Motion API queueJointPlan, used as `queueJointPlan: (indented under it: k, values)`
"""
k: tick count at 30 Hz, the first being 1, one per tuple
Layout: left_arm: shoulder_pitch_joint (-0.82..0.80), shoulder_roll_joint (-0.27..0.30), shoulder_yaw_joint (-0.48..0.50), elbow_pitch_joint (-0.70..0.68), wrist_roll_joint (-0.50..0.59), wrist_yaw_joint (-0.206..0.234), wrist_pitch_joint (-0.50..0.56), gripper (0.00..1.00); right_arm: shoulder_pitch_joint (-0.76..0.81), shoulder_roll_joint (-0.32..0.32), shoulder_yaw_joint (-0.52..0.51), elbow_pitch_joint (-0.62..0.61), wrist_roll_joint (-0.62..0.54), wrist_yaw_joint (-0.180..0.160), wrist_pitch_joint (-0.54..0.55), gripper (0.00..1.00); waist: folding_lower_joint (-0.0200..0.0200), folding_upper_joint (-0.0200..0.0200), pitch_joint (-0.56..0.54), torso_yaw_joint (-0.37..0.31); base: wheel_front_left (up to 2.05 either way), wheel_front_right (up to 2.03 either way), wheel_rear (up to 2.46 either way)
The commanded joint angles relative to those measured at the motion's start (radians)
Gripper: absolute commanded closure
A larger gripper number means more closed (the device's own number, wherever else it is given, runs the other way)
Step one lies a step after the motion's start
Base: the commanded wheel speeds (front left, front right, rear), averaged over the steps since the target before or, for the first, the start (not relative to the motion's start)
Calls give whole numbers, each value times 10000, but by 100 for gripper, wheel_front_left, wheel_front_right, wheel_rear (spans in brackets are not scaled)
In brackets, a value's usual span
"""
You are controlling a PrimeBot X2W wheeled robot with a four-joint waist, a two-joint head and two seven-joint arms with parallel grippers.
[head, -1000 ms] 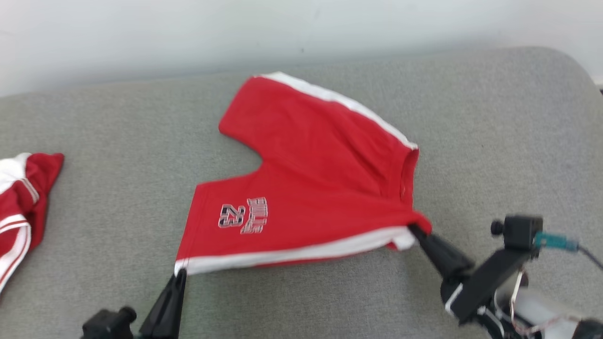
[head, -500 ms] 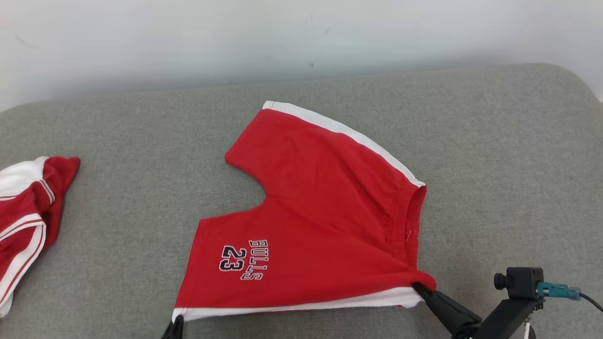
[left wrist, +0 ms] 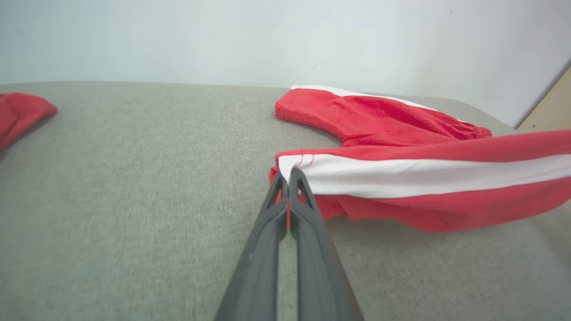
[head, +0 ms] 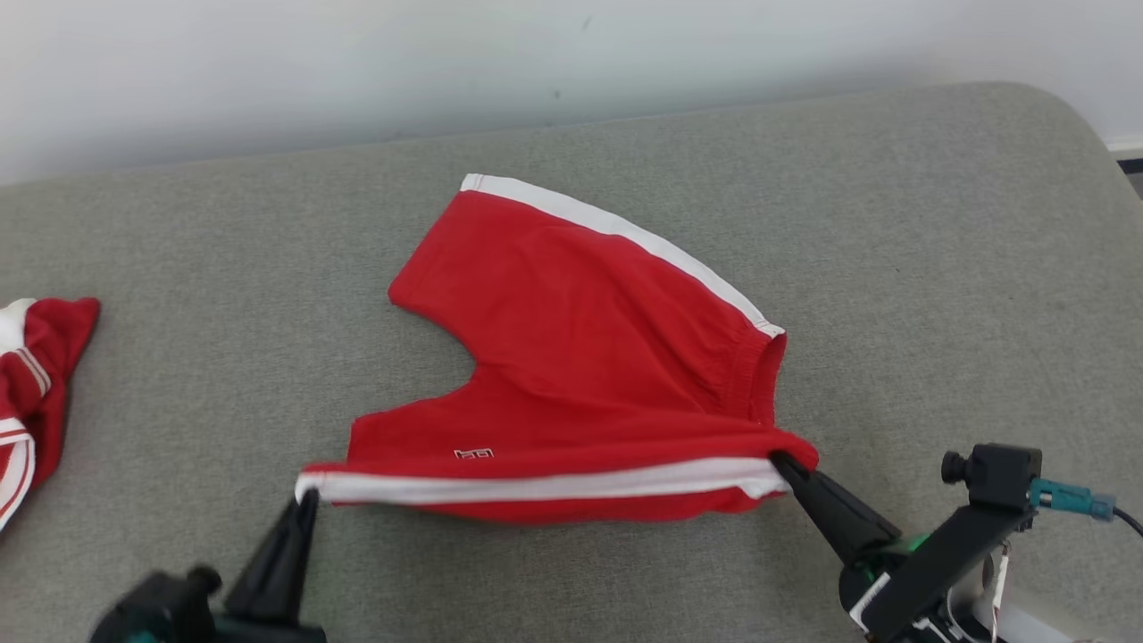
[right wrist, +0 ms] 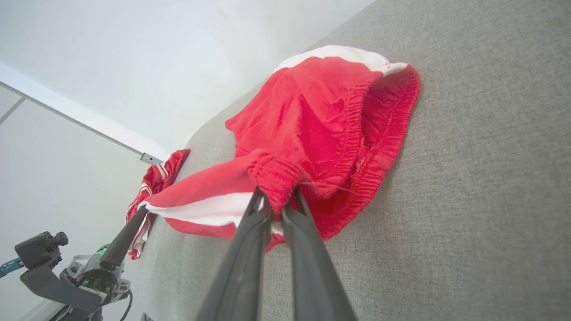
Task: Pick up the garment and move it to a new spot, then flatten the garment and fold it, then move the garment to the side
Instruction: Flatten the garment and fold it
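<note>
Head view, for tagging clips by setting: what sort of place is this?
Probably an indoor room: a grey fabric cushion, like a sofa or bed, against a white wall, with red shorts and a red-and-white garment on it.

The shorts [head: 580, 313] have lifted in front, nearly hiding their print [head: 473, 454].

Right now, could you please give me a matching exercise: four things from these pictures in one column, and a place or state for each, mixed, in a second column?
1. left tool
2. right tool
3. red shorts
4. striped garment

A. heaped at the grey cushion's left edge
B. shut on the elastic waistband
C. near edge lifted, far leg lying flat
D. shut on the white-striped hem corner

Pairs: 1-D, 2-B, 3-C, 4-A.
</note>
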Motion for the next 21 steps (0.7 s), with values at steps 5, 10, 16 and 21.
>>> queueJointPlan:
  k: [5, 10, 16, 21]
  values:
    - [-1876, 828, -53, -94, 391, -336, 803, 100, -634, 615, -361, 400, -181, 5, -16, 100, -1, 0, 348, -485, 0, 0, 0]
    - [-3540, 1311, -270, 224, 377, -607, 1628, 100, -1308, 1335, -562, 876, -258, 5, -6, 100, -1, 0, 881, -1022, 0, 0, 0]
    - [-5038, 1662, -442, 980, 303, -749, 2194, 100, -1979, 2136, -726, 1507, -268, 5, -36, 100, -1, 0, 1400, -1615, 0, 0, 0]
    - [-6375, 1813, -847, 2088, 215, -830, 2546, 100, -2577, 2891, -798, 2360, -328, 5, -61, 100, -1, 0, 1792, -2099, 0, 0, 0]
